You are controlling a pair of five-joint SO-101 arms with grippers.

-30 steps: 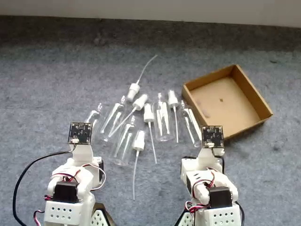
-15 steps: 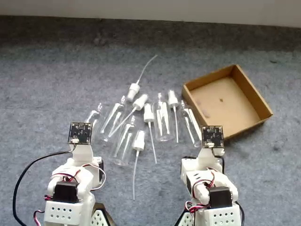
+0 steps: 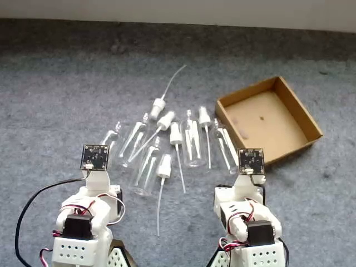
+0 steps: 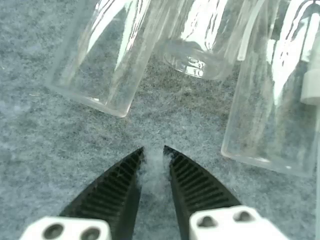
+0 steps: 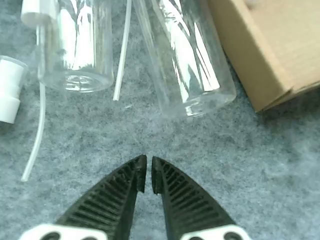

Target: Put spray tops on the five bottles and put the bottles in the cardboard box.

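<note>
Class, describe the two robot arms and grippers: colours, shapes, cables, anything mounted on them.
Both the left arm and right arm are white plastic with black motors. Thin red and white wires loop at the joints; a thick black cable trails off the left arm. Each wrist carries a small black camera board. The left gripper and right gripper have black, ribbed, pointed fingers.

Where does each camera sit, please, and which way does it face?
High view: fixed above the table, facing down at bottles, spray tops and cardboard box; both arms show.
Left wrist view: on the left wrist, facing bottle bases past the left gripper.
Right wrist view: on the right wrist, facing bottles and the box's corner past the right gripper.
Shared: high and right wrist views show the box.
</note>
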